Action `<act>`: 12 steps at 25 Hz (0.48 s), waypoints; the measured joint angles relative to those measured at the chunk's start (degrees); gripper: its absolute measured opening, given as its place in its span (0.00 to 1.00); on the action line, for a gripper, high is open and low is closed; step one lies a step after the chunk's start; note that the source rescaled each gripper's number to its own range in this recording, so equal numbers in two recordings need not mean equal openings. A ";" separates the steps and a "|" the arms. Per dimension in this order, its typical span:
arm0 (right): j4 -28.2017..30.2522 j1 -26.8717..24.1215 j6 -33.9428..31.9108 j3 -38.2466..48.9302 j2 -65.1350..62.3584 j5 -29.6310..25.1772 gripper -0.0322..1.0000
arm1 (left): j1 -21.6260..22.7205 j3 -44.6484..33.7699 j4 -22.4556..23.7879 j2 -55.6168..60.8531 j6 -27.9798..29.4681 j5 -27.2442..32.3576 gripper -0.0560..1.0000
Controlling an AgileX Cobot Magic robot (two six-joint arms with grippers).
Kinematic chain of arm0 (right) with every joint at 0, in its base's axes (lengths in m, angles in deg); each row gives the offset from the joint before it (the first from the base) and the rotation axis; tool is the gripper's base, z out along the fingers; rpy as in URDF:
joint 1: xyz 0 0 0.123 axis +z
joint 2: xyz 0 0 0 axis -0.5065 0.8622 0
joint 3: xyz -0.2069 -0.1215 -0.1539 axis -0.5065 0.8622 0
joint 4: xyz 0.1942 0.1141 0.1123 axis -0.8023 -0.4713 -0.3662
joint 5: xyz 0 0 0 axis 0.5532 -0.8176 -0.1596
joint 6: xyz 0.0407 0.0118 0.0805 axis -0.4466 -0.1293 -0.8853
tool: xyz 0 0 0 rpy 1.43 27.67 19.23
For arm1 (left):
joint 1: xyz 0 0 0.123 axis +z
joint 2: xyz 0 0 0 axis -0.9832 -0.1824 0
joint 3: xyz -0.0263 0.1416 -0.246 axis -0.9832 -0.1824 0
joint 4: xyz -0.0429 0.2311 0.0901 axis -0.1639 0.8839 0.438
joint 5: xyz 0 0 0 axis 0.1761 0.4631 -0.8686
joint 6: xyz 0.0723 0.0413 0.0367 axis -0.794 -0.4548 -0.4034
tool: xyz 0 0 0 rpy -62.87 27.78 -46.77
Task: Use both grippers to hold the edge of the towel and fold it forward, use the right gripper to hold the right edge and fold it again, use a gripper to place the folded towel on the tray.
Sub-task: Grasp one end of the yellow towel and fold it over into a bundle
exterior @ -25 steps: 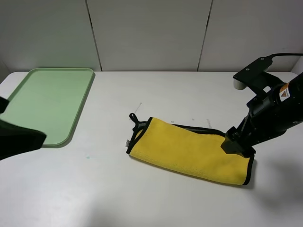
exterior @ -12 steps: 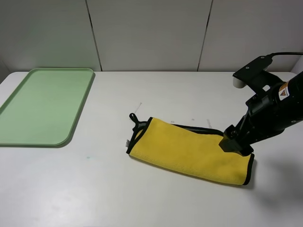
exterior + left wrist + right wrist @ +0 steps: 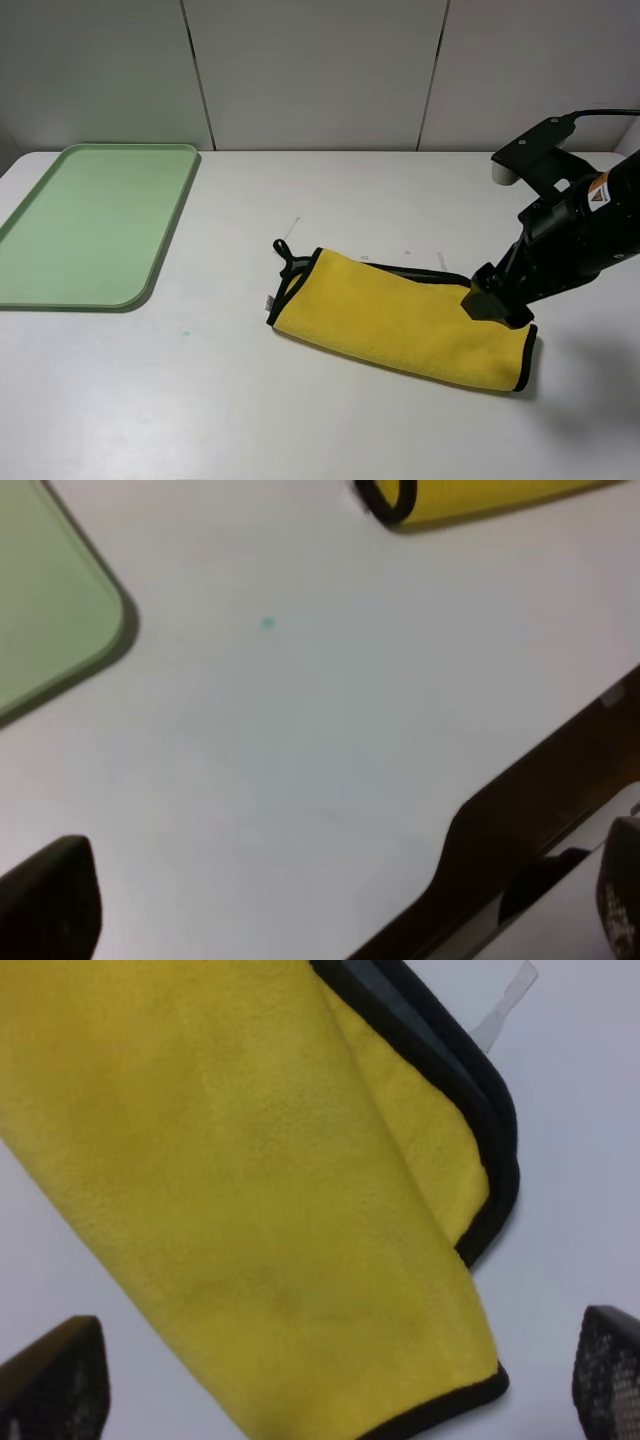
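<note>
An orange-and-white sticker on the black right arm carries print too small to read. A small translucent strip of tape is stuck on the table beside the towel's border in the right wrist view, and no writing can be made out on it.

The bright yellow plush towel, folded once into a long band, lies flat on the white table. Its thin black piping edge shows as stacked layers in the right wrist view, while the high view gives only a dark line. A small black corner loop lies at the towel's end away from the right arm. The pale green rectangular plastic tray sits well apart from the towel, beyond that loop end, and the frame cuts off one side of it.

The right gripper hangs over the towel's other end and hides part of it in the high view. The right wrist view shows its jaws spread wide with yellow cloth between them, pinching nothing. The left gripper is out of the high view. Its own blurred view shows jaws spread over bare table, with only a corner of the towel and of the tray in frame.
</note>
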 joint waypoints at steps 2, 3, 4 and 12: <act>-0.16 0.00 0.00 0.00 0.00 0.00 1.00 | 0.00 -0.91 -0.14 0.11 0.00 -1.70 1.00; -0.15 0.00 0.00 0.00 0.00 0.00 1.00 | 0.00 -1.48 -0.65 0.13 0.00 -2.60 1.00; -0.15 0.00 0.00 0.00 0.00 0.00 1.00 | 0.00 -1.65 -1.09 0.13 -0.06 -2.81 1.00; -0.58 0.00 0.00 0.00 0.00 0.00 1.00 | 0.00 -1.65 -1.48 0.13 -0.20 -3.70 1.00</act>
